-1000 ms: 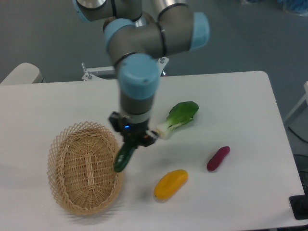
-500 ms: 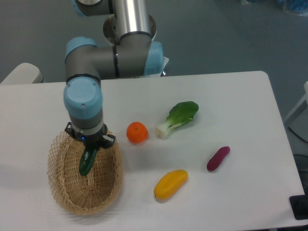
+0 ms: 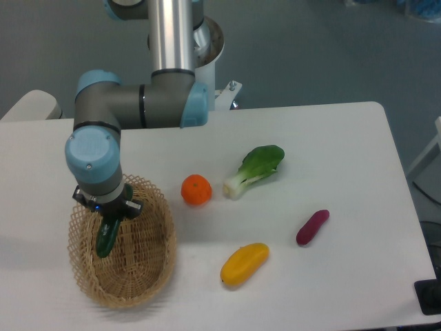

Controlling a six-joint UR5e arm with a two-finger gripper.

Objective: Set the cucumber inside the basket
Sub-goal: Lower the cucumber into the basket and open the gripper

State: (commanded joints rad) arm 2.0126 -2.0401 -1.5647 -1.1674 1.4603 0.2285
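Observation:
The dark green cucumber (image 3: 107, 236) hangs tilted from my gripper (image 3: 110, 215), which is shut around its middle. It sits over the left inside part of the tan wicker basket (image 3: 148, 276), which stands at the front left of the white table. I cannot tell whether the cucumber's lower tip touches the basket floor. The arm's wrist hides part of the basket's far rim.
An orange fruit (image 3: 196, 189) lies just right of the basket. A bok choy (image 3: 255, 169) lies beyond it, a yellow fruit (image 3: 244, 264) at the front, and a small purple vegetable (image 3: 312, 227) to the right. The table's front edge is near the basket.
My gripper has carried the cucumber leftward, from beside the basket's right rim to over its left inside part. The orange fruit, hidden before by the arm, now shows.

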